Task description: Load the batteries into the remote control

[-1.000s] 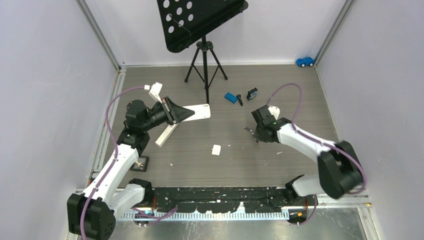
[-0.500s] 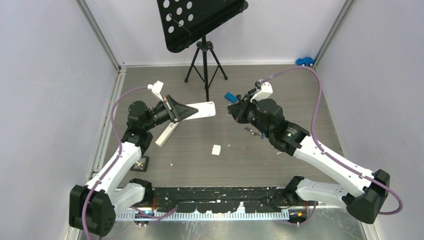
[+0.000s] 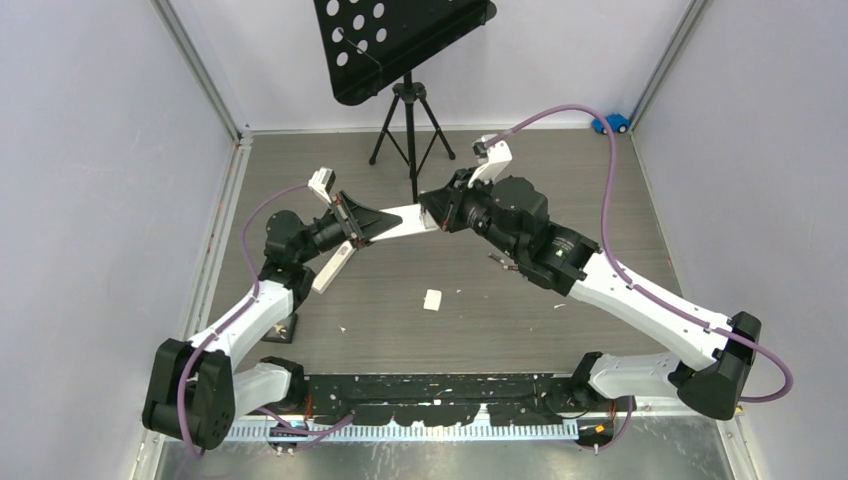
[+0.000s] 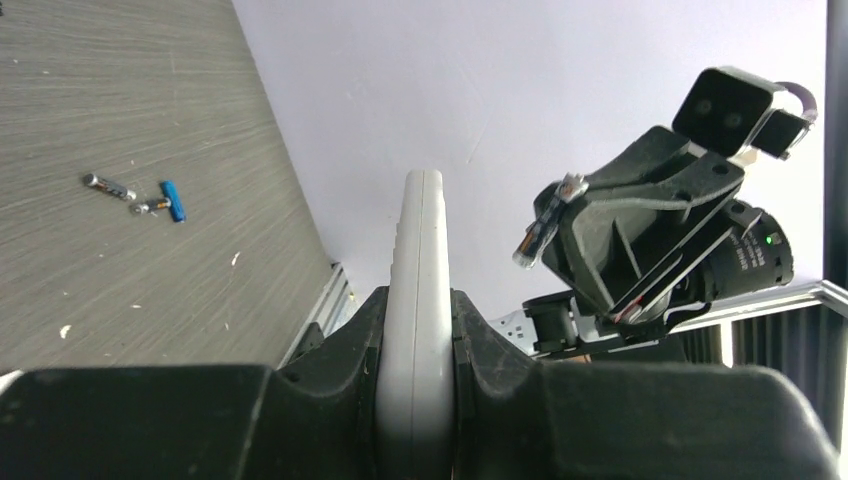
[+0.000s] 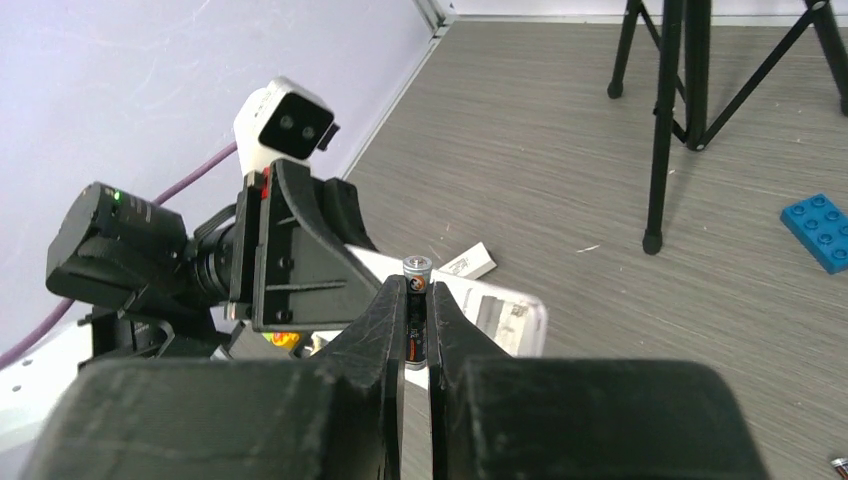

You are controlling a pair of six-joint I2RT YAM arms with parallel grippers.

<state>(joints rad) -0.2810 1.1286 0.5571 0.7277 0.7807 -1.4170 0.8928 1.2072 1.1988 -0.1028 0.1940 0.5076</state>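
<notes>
One gripped battery [image 5: 417,300], a grey cell [image 4: 108,186], a second grey cell [image 4: 150,206] and one blue cell [image 4: 175,200]: four batteries altogether. One remote control [image 3: 410,220], one white bar [image 3: 332,268], one blue brick [image 5: 822,230], one toy car [image 3: 610,123], one music stand [image 3: 440,25].

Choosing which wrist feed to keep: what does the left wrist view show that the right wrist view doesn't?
Only the left wrist: a blue battery lying loose. Only the right wrist: the blue brick and the stand legs. Both: the remote clamped in the left gripper, and a battery pinched in the right gripper.
</notes>
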